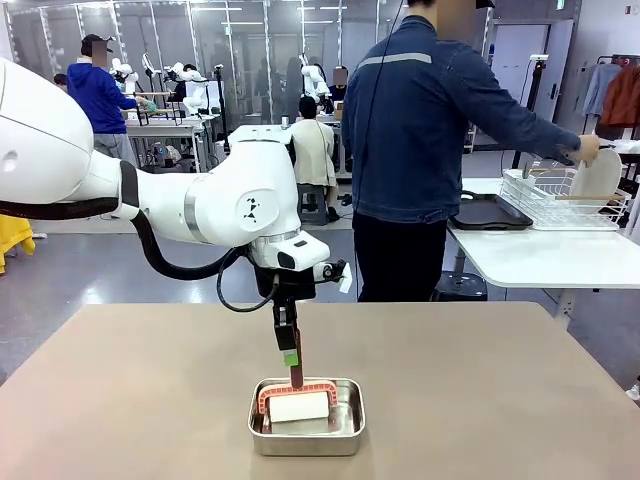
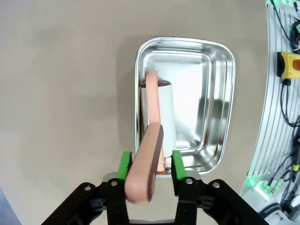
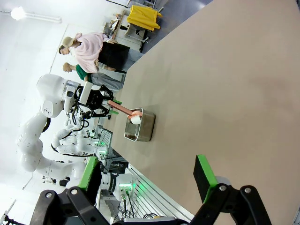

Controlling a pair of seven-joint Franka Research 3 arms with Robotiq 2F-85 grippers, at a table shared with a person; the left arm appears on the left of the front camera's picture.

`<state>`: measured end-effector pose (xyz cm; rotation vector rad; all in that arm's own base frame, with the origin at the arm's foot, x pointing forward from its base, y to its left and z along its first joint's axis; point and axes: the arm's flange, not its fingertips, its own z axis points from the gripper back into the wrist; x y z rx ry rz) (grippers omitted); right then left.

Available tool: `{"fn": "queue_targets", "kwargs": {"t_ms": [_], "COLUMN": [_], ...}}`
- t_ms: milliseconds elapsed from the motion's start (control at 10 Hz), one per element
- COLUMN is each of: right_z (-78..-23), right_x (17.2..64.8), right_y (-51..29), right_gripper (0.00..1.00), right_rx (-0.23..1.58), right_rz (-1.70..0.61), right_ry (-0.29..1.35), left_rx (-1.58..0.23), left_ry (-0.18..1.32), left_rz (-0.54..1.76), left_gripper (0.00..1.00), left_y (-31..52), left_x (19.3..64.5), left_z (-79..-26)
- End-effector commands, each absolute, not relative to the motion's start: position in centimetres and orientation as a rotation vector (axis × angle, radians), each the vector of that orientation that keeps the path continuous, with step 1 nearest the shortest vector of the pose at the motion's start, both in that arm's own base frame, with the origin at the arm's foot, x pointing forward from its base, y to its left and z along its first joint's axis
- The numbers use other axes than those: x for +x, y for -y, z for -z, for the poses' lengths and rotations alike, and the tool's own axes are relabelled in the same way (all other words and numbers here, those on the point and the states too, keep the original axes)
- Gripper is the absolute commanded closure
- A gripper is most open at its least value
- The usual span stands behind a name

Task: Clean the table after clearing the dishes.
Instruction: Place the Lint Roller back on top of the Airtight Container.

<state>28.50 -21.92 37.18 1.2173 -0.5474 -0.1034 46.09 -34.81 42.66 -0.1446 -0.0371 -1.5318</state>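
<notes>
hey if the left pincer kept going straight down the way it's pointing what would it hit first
Probably the pink handle that already sits between the left pincer's green pads, then the white scrubbing block and the steel pan under it. Depth is hard to judge.

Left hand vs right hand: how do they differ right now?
The left hand hangs over the steel pan with the pink tool handle between its fingers, which stand slightly apart from it; the right hand has nothing between its fingers. The left hand's gap is about handle-wide; the right hand's is wider, over bare table away from the pan. Both have black fingers and green pads.
</notes>
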Motion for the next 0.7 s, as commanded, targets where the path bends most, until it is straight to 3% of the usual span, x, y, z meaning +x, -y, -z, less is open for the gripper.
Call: {"fn": "queue_targets", "kwargs": {"t_ms": [0,100,600], "right_z": [-37.2,-37.2,-37.2], "right_x": [28.2,28.2,28.2], "right_y": [21.9,21.9,21.9], "right_gripper": [0.00,0.00,0.00], "right_rx": [1.217,1.217,1.217], "right_rz": [0.083,0.083,0.083], "right_ry": [0.557,0.557,0.557], "left_rx": [-0.105,-0.104,-0.099], "left_ry": [0.050,0.049,0.033], "left_rz": [1.528,1.522,1.500], "left_gripper": [0.04,0.00,0.00], "left_y": [34.9,34.8,34.6], "left_x": [46.2,46.4,47.3], "left_z": [-42.8,-42.9,-43.8]}}
